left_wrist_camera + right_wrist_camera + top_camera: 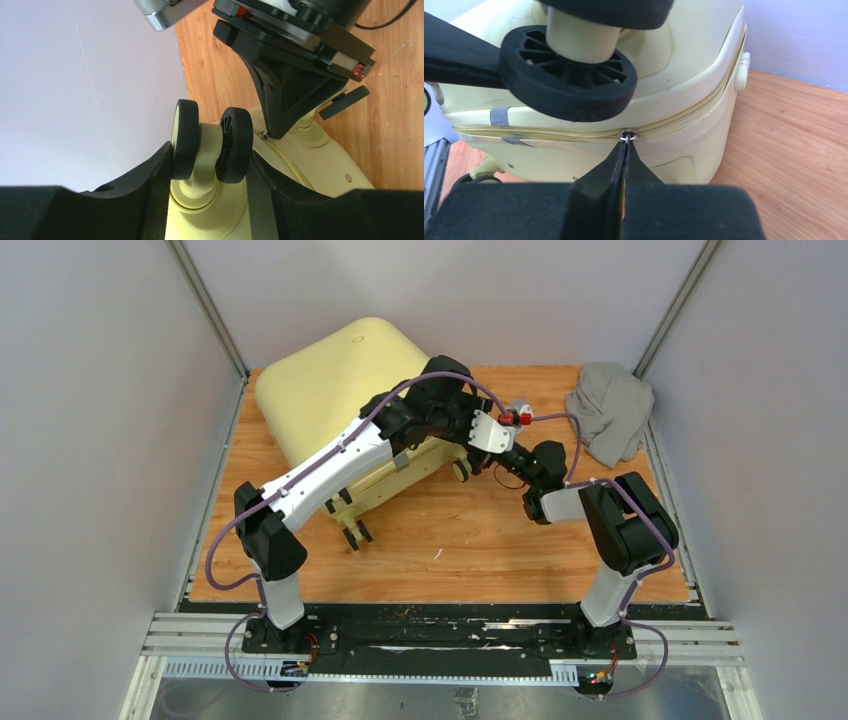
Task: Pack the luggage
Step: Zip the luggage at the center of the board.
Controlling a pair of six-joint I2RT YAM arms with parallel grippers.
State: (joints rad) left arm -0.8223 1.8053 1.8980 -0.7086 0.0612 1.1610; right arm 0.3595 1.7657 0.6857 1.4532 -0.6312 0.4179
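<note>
Right gripper (625, 148) pinched shut on zipper pull (628, 135), just below wheel (235, 145). Left gripper (210, 154) half-open, clamping that wheel. Suitcase (330, 380) closed, contents hidden. Grey cloth (610, 410) well right of suitcase.

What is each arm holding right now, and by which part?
The suitcase, twice: the left fingers clamp a wheel from both sides, and the right fingers are pinched shut on the zipper pull.

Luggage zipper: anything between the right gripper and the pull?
Nothing visible. The right gripper is closed right on the zipper pull at the luggage seam. The caster wheel clamped by the left gripper sits just above, not between them.
</note>
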